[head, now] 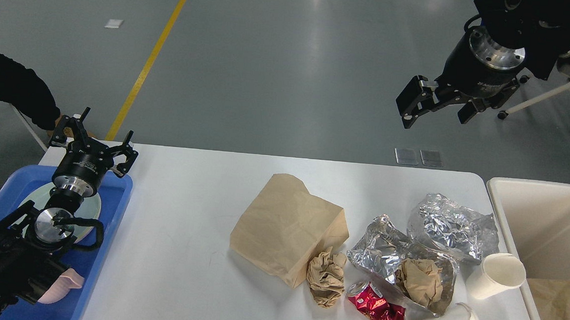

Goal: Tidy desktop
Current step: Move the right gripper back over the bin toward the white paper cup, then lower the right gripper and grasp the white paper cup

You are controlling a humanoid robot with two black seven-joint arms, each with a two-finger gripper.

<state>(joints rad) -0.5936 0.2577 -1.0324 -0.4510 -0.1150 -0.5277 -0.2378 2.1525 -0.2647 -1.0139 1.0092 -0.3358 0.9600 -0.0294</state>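
The white desktop [188, 208] fills the lower view. On its right half lie a flat brown paper bag [286, 224], a crumpled brown paper ball [326, 277], two crumpled foil wrappers [451, 227], a crushed red can [379, 314] and two white paper cups [496, 276]. My left gripper [96, 138] stands open and empty over the far end of the blue tray [111, 213]. My right gripper [439, 102] hangs open and empty high above the desktop's far right edge.
A cream bin [540, 230] at the right edge holds brown paper. The blue tray carries a pale plate [91, 207] and a pink object [62, 285]. A person's dark sleeve [17, 89] reaches in at far left. An office chair [567, 83] stands at back right.
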